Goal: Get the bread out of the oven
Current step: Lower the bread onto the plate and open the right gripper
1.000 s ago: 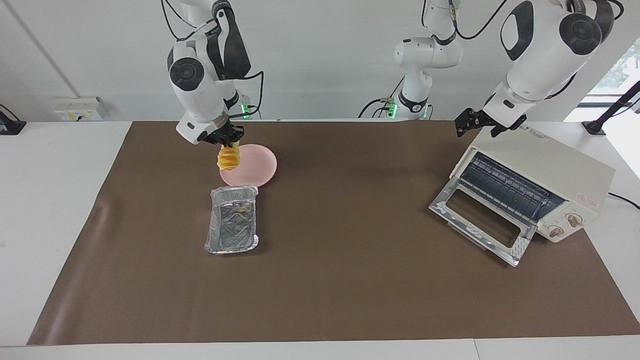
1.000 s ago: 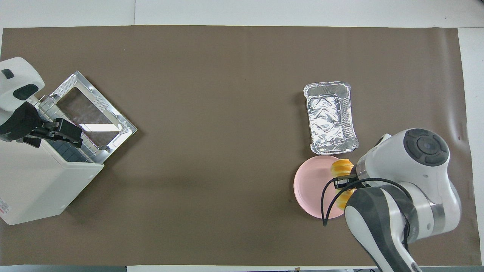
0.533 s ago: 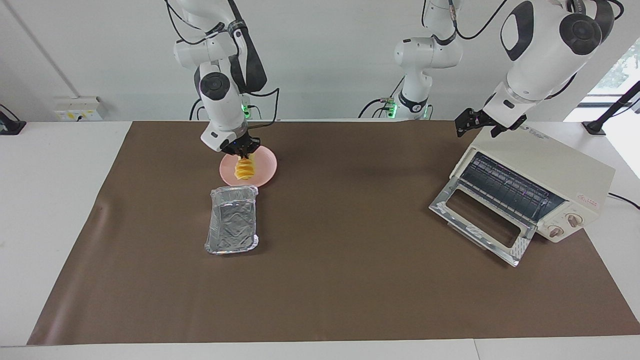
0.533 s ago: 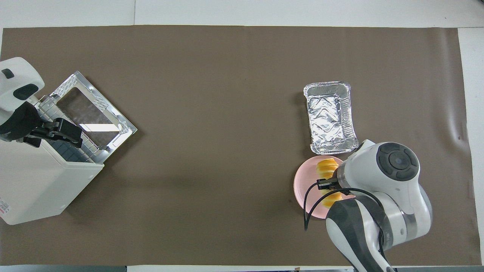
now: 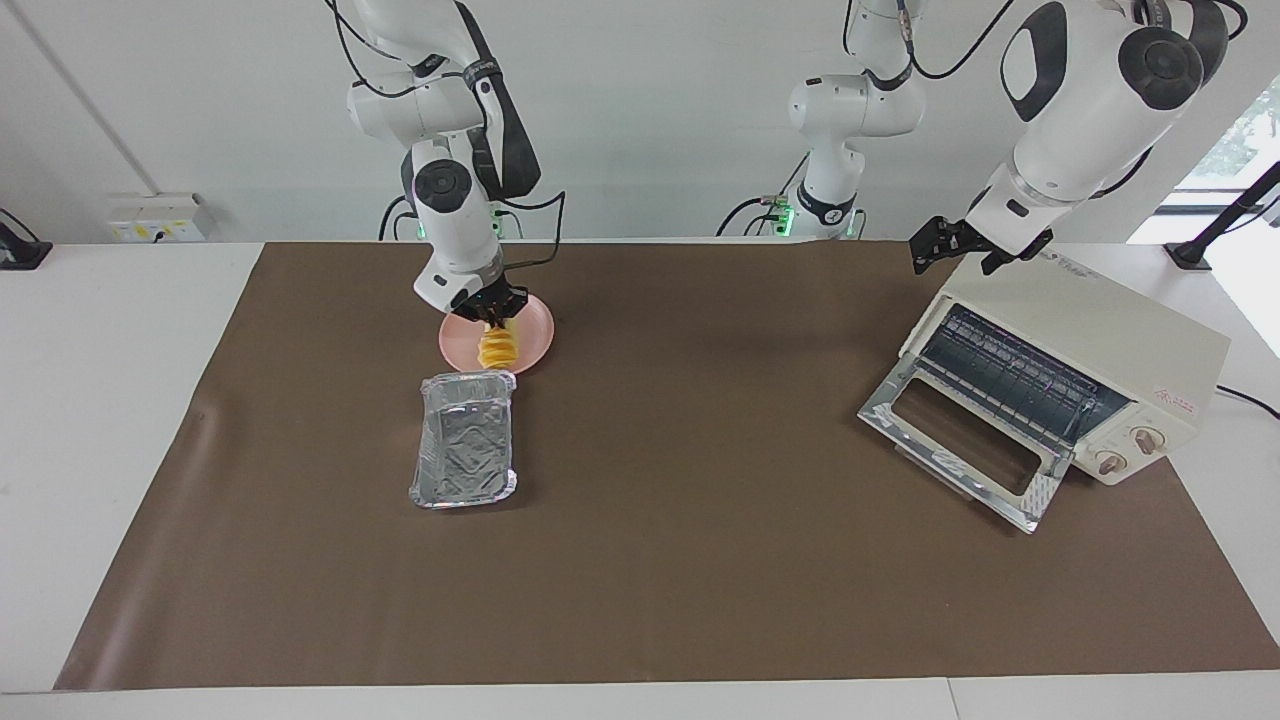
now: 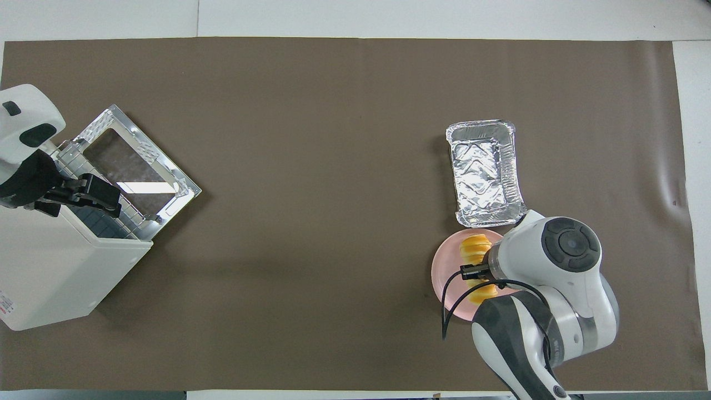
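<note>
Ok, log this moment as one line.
right claw: shut on bread, over pink plate | left claw: open, over oven | oven door: open

You see golden-yellow ridged bread (image 5: 497, 348) on a pale pink plate (image 5: 535, 330), a crinkled silver foil tray (image 5: 465, 452), and a cream-white oven (image 5: 1120, 345) with a silver-framed glass door (image 5: 965, 440), all on a plain brown mat (image 5: 680, 560) over the white table (image 5: 110, 340).

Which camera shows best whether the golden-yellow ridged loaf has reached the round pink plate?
The facing view: it shows the golden-yellow ridged loaf side-on, low over the round pink plate in the right gripper, though contact is unclear. The overhead view shows the loaf's two ends over the plate, its middle covered by the gripper and wrist.
</note>
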Available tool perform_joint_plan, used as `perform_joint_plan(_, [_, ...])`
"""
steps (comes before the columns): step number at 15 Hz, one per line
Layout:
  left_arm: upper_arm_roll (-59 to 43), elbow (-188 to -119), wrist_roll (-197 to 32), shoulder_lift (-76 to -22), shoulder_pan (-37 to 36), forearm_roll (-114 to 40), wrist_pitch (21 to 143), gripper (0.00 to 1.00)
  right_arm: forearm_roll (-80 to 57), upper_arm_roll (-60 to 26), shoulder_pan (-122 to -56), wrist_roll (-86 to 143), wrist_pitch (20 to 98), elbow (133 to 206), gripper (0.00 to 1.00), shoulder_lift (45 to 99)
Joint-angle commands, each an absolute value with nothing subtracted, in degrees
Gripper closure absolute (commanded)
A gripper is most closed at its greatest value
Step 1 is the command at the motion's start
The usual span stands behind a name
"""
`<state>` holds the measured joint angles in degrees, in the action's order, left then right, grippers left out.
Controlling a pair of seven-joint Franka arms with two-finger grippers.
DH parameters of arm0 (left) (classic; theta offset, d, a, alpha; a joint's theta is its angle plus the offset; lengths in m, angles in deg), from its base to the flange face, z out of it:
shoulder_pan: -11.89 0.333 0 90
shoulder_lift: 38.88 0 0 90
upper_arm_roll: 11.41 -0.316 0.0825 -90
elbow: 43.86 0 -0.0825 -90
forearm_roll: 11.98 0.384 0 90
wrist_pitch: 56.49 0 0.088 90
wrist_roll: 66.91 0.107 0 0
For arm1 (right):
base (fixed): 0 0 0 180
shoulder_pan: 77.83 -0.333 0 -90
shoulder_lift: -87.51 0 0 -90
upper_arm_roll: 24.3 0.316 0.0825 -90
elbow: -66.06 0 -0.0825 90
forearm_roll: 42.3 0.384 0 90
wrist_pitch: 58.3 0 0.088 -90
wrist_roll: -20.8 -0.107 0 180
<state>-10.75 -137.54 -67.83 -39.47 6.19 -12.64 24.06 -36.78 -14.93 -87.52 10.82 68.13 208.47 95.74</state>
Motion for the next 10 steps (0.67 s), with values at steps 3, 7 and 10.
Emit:
perform_joint_plan(3, [-10.5, -138.3, -67.4, -38.4, 6.5, -11.6, 24.8, 0.00, -36.2, -14.8, -87.7, 10.2, 68.5, 208.4, 0.00, 95.9])
perform_joint_plan(7, [-10.5, -138.3, -67.4, -38.4, 6.5, -11.6, 24.8, 0.00, -36.2, -15.0, -86.8, 10.6, 62.6, 200.8, 0.00, 95.6])
perform_joint_plan(10, [-10.5, -138.3, -67.4, -38.4, 6.5, -11.6, 24.8, 0.00, -37.1, -15.1, -84.3, 10.7, 56.3, 191.2, 0.00, 94.5])
